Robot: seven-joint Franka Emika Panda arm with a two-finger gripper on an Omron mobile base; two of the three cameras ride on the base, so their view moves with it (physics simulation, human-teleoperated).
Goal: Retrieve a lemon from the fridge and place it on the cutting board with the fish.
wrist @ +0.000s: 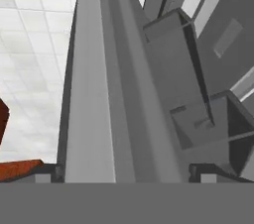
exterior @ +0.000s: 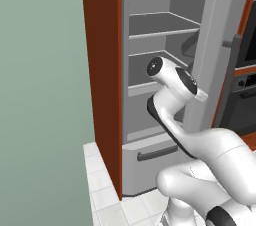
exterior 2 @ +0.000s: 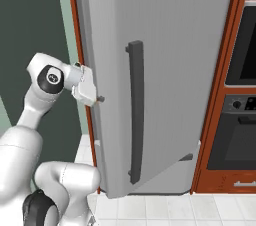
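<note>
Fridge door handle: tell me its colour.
Dark grey, the fridge door handle shows clearest in the right base view.

My arm [exterior: 210, 155] is white with dark joints. The fridge [exterior 2: 165, 60] is light grey, and its bar handle [exterior 2: 135, 112] is dark grey. Its shelves [exterior: 160, 27] are grey too. The cabinet [exterior: 102, 70] beside it is red-brown. The wall [exterior: 42, 80] is pale green. The floor [exterior: 107, 190] has white square tiles.
</note>
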